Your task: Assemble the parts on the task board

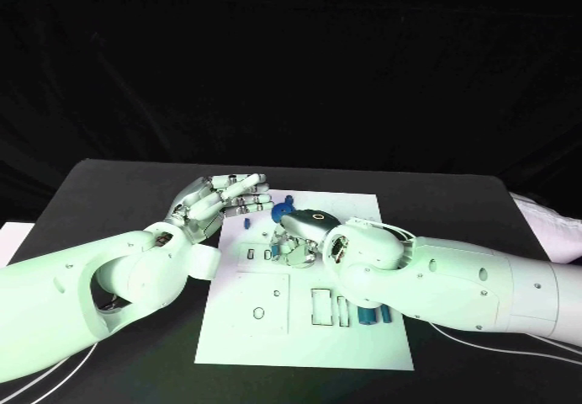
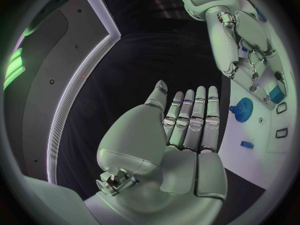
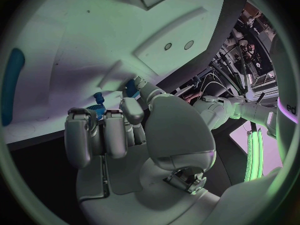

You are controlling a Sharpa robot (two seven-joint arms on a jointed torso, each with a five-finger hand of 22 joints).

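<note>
right hand (image 1: 304, 231) over board (image 1: 261, 337), fingers curled on a blue part (image 3: 98, 108) | gear (image 2: 242, 107) just beyond | left hand (image 1: 224, 198) released, beside it

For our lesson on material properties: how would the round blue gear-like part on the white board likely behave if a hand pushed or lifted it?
The blue gear looks like small moulded plastic, so probably stiff and light. Its round toothed rim suggests it could roll if tipped on edge. Lying flat on the smooth task board, it would likely slide easily.
</note>
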